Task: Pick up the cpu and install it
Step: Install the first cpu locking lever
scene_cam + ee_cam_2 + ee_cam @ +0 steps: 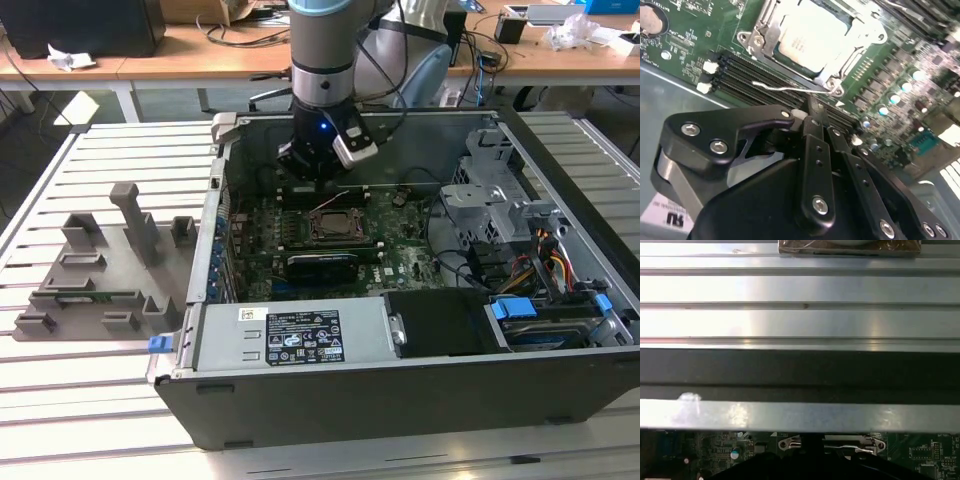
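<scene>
Installation looks largely done: the cpu (807, 37) already sits in its socket frame (840, 75), while the end effector (812, 112), fingers closed on nothing, hangs just beside it.

We see even, bright overhead light in the exterior view, with the slatted bench (90, 150) pale and the inside of the computer case (400, 400) darker under its own walls. In the first wrist view, broad white glare washes across the metal rails (800, 290), and a dark band of shadow runs between them. In the second wrist view, the cpu (807, 37) shines with a soft highlight on its metal top, while the black pincer (815, 117) close to the lens looks soft and the green board behind blurs toward the far corner.
</scene>
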Motion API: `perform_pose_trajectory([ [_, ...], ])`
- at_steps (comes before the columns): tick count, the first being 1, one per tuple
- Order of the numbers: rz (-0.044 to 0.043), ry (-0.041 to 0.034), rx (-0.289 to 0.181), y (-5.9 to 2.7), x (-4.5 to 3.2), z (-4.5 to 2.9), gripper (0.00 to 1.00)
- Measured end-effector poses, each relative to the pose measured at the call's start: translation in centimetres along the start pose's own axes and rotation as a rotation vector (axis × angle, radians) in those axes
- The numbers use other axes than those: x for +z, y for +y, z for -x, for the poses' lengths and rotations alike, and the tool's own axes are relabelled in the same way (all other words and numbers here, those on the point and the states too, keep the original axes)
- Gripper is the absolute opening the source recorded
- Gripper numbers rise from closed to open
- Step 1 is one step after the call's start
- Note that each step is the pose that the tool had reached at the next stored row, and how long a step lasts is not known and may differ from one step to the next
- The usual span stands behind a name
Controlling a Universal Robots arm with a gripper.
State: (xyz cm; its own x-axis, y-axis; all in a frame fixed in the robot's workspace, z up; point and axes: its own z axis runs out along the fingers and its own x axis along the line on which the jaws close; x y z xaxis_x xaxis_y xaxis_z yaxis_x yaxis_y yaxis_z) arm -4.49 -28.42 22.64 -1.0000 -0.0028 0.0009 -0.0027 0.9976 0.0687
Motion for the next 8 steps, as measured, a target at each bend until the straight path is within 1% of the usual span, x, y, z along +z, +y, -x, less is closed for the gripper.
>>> perform_pose_trajectory([
  [2,0.0000,0.0009,-0.003,0.00,0.29,0.41,0.11],
  [6,-0.0002,0.0025,-0.005,0.00,0.56,1.21,0.11],
  [8,-0.0001,0.0041,-0.006,0.00,0.87,2.03,0.11],
])
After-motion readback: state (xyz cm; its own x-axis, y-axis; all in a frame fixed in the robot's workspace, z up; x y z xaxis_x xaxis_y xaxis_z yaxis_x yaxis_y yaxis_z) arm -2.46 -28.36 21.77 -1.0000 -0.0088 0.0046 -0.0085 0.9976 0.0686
